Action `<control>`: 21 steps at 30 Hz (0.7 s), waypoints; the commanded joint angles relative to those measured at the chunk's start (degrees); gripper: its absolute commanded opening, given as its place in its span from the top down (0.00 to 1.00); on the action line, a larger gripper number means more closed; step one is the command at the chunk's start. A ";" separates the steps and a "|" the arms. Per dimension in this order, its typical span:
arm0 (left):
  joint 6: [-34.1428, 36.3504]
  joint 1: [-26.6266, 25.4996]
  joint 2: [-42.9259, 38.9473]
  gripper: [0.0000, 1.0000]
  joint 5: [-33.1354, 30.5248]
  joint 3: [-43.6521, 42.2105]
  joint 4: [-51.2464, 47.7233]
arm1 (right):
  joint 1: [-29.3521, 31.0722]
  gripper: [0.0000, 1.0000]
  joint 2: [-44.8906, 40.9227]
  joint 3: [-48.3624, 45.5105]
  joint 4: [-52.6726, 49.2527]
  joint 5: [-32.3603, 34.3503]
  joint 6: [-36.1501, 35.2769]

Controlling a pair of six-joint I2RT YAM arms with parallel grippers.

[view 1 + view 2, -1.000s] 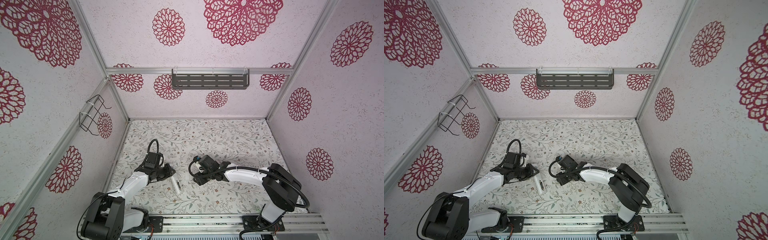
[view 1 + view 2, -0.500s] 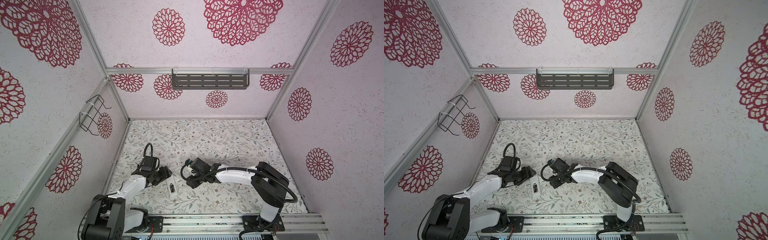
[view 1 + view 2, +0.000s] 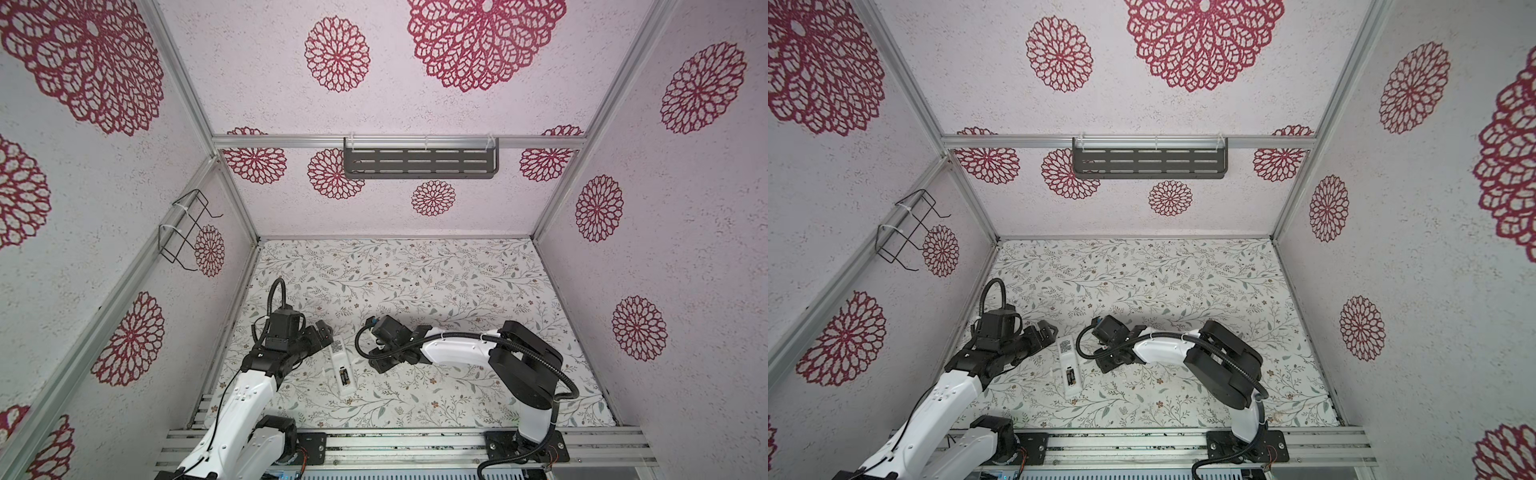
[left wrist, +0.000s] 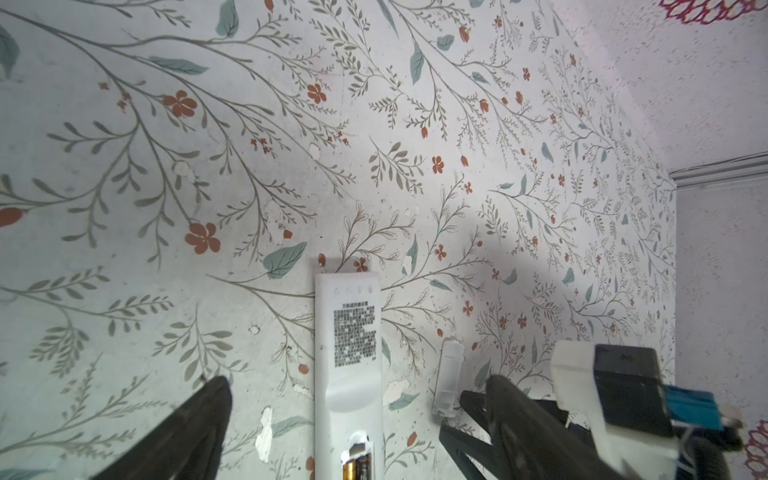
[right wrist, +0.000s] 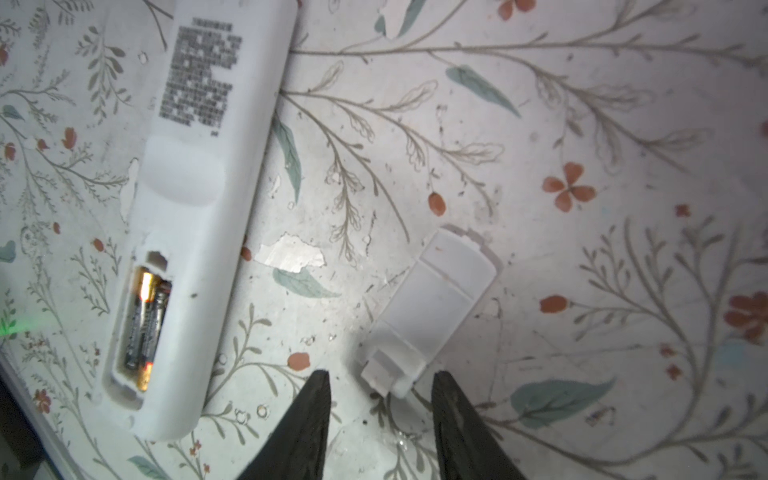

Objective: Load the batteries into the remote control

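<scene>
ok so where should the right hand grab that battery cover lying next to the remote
Pinch the battery cover across its two long edges, coming down from above: it lies flat and thin, clear of the remote control, so only its narrow width offers a grip. The open right hand is lined up with its tabbed end.

This is a robot test cell in a lab, dressed to hint at a home. An aluminium frame [image 3: 291,141] of bare profile bars holds flat panels papered with red floral medallions [image 3: 337,54]. A slotted dark shelf [image 3: 419,163] and a wire rack [image 3: 183,228] are fixed to the bars with white ties. The left arm [image 3: 245,399] and the right arm [image 3: 453,353] are bolted to a metal base rail [image 3: 415,442]. The tabletop [image 3: 415,282] wears a printed leaf-and-flower sheet, scuffed and peeling [image 5: 291,255], where a remote control [image 3: 341,365] lies.
</scene>
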 commanded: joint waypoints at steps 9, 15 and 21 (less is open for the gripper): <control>0.29 1.40 -3.96 0.03 -1.77 2.90 -4.63 | 2.08 0.65 2.95 4.92 -6.74 6.02 0.04; 0.55 1.83 -4.05 0.03 -1.26 2.81 -4.24 | 3.10 0.76 3.90 6.21 -10.32 9.87 -0.60; 0.53 1.75 -4.28 0.03 -0.93 2.62 -3.98 | 3.03 0.79 2.74 4.90 -13.28 13.79 -1.55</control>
